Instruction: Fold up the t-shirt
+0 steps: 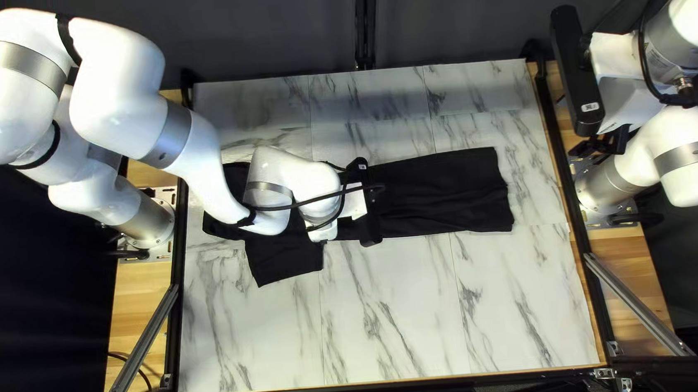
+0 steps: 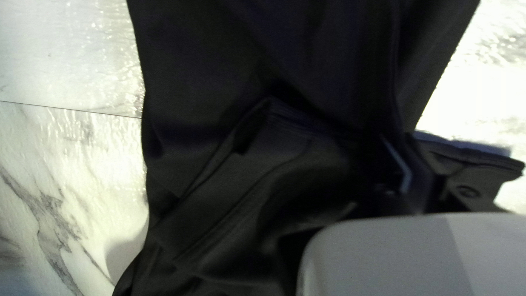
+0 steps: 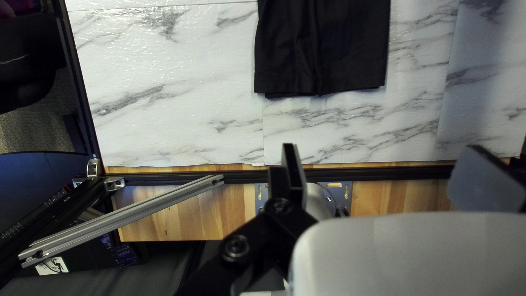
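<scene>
T-shirt (image 1: 448, 192), top left view: black cloth, laid lengthwise across the bench (image 1: 458, 312), nearer its far edge than its near one; the narrow shape suggests it has been doubled over.
Sleeve-like panel (image 1: 285, 259): turned out toward the near edge from the T-shirt's left part; probably what must be tucked in next.
Left arm (image 1: 294, 179): reached in from the bench's left edge and bent low over the T-shirt's middle, so that the cloth can be worked from above; part of it is hidden underneath.
Right arm (image 1: 696, 23): held up by the bench's right edge, apart from the cloth, presumably so that room is left for the other.
Left gripper (image 2: 413, 159), left wrist view: closed, it appears, on the T-shirt, whose hem is run through the fingers and lifted on one side, where a shadow is cast.
Loose fold (image 2: 263, 131): raised beside that grip; it could be creased askew if the cloth is drawn over unevenly.
Right gripper (image 3: 383, 147), right wrist view: open, nothing held, poised above the bench's right edge.
Squared end (image 3: 318, 90): laid flat short of that edge, roughly parallel to it, the layers slightly offset; enough margin is left for it to be picked up later.
</scene>
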